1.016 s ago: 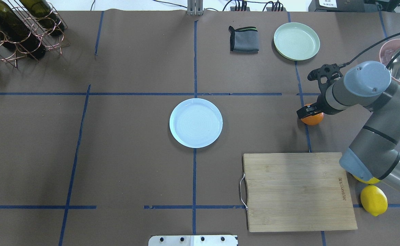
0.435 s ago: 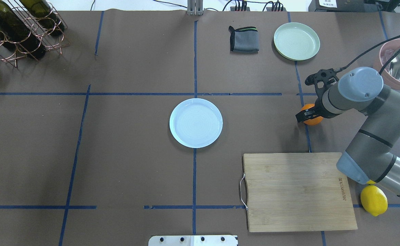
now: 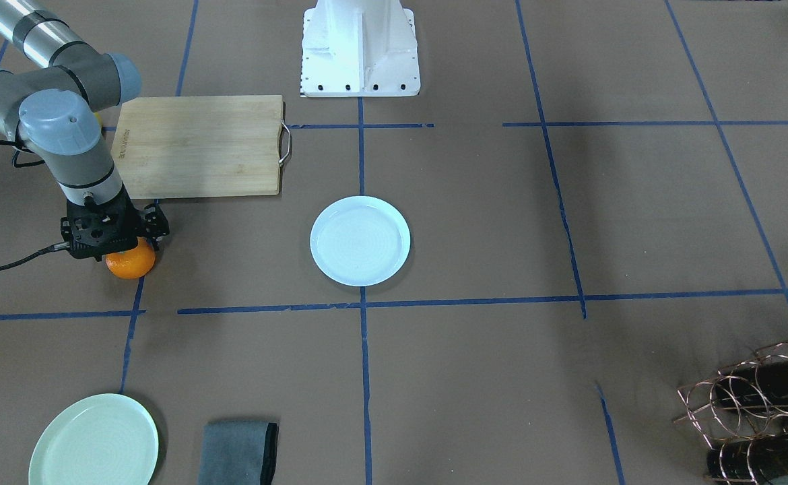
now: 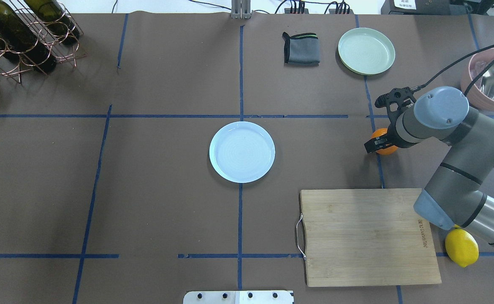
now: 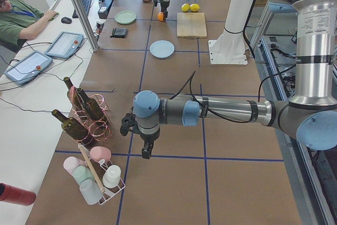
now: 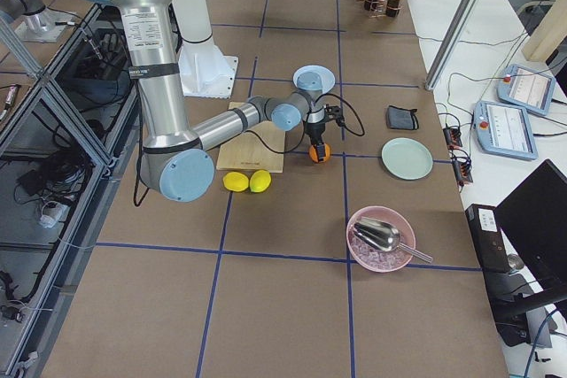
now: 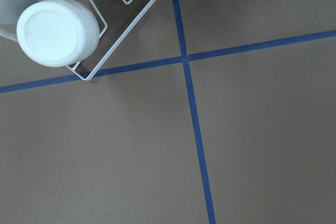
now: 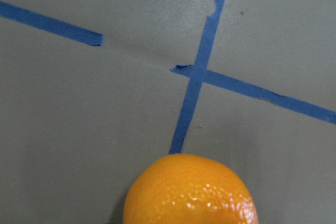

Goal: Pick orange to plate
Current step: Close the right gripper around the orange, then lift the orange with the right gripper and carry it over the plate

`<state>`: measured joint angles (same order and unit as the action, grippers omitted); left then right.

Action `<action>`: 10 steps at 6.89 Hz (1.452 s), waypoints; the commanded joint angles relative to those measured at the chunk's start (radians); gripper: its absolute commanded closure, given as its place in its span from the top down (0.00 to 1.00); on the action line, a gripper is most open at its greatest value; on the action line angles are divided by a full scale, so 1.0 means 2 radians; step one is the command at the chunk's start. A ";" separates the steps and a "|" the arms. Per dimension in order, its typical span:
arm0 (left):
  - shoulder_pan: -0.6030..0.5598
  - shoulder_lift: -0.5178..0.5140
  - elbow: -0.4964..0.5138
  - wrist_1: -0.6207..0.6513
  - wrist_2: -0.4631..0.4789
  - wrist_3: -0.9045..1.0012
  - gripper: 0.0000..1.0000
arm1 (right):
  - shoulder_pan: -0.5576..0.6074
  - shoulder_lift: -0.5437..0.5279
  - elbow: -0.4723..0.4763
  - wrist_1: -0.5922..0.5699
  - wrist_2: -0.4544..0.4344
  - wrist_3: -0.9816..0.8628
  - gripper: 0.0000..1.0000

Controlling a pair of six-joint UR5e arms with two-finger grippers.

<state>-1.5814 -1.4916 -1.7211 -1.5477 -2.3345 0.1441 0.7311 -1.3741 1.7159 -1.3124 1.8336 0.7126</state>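
While straddling orange (image 4: 387, 148), well apart from plate (image 4: 242, 152): right gripper (image 4: 380, 142) open. Cannot tell whether left gripper (image 5: 146, 150), hanging near cup rack (image 5: 100, 184), clenched or slack.

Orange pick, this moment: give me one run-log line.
right end effector: at orange, open | orange: off plate | plate: empty | left end effector: away, closure unclear

Bright, even light; soft shadows; views sharp.
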 commanded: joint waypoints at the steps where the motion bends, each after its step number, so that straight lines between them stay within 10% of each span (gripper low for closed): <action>1: 0.000 0.000 0.001 0.000 0.002 0.001 1.00 | -0.003 0.022 -0.024 0.000 -0.009 0.000 1.00; 2: 0.000 0.001 0.001 0.000 0.002 0.001 1.00 | -0.003 0.024 -0.024 0.000 -0.008 0.000 0.95; 5: 0.000 0.000 0.001 0.000 0.002 0.001 1.00 | -0.002 0.025 -0.014 0.000 -0.008 0.001 0.42; 10: 0.000 0.000 0.000 0.001 -0.002 0.002 1.00 | -0.072 0.185 -0.036 -0.036 -0.054 0.175 0.42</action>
<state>-1.5815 -1.4910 -1.7211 -1.5471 -2.3355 0.1472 0.6315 -1.1040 1.6828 -1.3426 1.7821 0.9929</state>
